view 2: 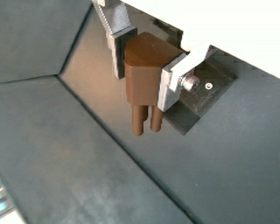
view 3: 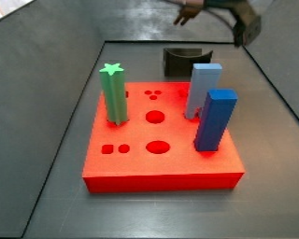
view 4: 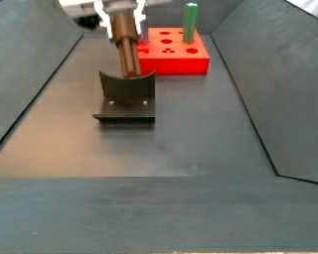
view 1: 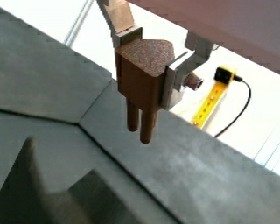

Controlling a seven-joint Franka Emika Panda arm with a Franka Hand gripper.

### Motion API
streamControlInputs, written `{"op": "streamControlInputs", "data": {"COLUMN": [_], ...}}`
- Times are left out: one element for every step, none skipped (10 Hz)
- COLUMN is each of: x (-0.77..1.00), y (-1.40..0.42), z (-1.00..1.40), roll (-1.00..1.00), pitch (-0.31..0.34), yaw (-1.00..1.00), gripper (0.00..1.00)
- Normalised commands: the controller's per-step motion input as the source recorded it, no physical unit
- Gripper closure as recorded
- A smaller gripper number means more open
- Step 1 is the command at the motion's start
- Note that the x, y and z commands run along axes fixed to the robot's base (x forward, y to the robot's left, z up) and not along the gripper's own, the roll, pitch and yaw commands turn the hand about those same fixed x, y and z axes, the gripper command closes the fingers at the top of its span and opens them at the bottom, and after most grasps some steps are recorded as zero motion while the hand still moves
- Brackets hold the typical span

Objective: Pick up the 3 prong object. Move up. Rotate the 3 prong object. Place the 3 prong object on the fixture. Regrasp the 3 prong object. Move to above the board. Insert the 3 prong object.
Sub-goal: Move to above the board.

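While the gripper (view 1: pixel 150 66) hangs in the air in a wrist view, its two silver fingers (view 1: pixel 122 19) are closed on the plug (view 1: pixel 143 77), a dark-brown piece with a wedge-shaped head. The prongs point down from the head toward the dark floor (view 1: pixel 38 83) and hang clear of it. Behind the piece, a yellow tag (view 1: pixel 215 94) and a black cable (view 1: pixel 236 109) show against a pale background.

Seen from the opposite wrist camera, the gripper (view 2: pixel 145 63) clamps the same plug (view 2: pixel 143 83) by its head, one finger plate (view 2: pixel 178 80) flat against each side. Two prongs are visible side by side, and the third cannot be made out. Below them lie the dark fixture and the grey floor (view 2: pixel 60 149).

From a side camera, the board (view 3: pixel 163 140) fills the middle of the tray, bright red, with round holes and small shaped holes in its top. A green post (view 3: pixel 113 91) with a star top stands near one edge, and two blue blocks (view 3: pixel 212 117) stand near the opposite edge. Behind the board sits the fixture (view 3: pixel 182 60), dark, with a curved cut. The gripper (view 3: pixel 205 9) is a blur at the upper edge, above the fixture; what it holds cannot be told here.

From the opposite side camera, the gripper (view 4: pixel 122 18) hangs over the fixture (view 4: pixel 124 96), with the plug (view 4: pixel 124 50) held tilted, its lower end close above the fixture's upright back. Whether they touch cannot be told. The board (view 4: pixel 173 52) lies just beyond, with the green post (view 4: pixel 191 20) on it.
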Motion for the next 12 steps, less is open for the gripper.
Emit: {"op": "streamControlInputs", "data": {"x": [-0.02, -0.01, -0.02, -0.02, -0.02, -0.02, -0.03, -0.03, -0.02, -0.02, -0.01, -0.45], "y": [0.04, 0.04, 0.03, 0.02, 0.02, 0.01, 0.01, 0.0, 0.0, 0.0, -0.01, -1.0], "z": [1.0, 1.0, 1.0, 1.0, 1.0, 1.0, 0.92, 0.69, 0.52, 0.41, 0.18, 0.17], "roll": [-0.03, -0.03, -0.03, -0.04, -0.04, -0.04, -0.05, -0.05, -0.06, -0.06, -0.06, -1.0], "pitch": [-0.017, -0.029, -0.037, -0.037, -0.029, -0.016, -0.001, 0.024, 0.04, 0.053, 0.083, -0.105], "yaw": [0.14, 0.12, 0.07, 0.04, 0.02, 0.0, -0.01, -0.01, -0.01, -0.01, 0.0, -0.09], "gripper": [1.0, 1.0, 1.0, 1.0, 1.0, 1.0, 1.0, 1.0, 1.0, 1.0, 1.0, 1.0]}}
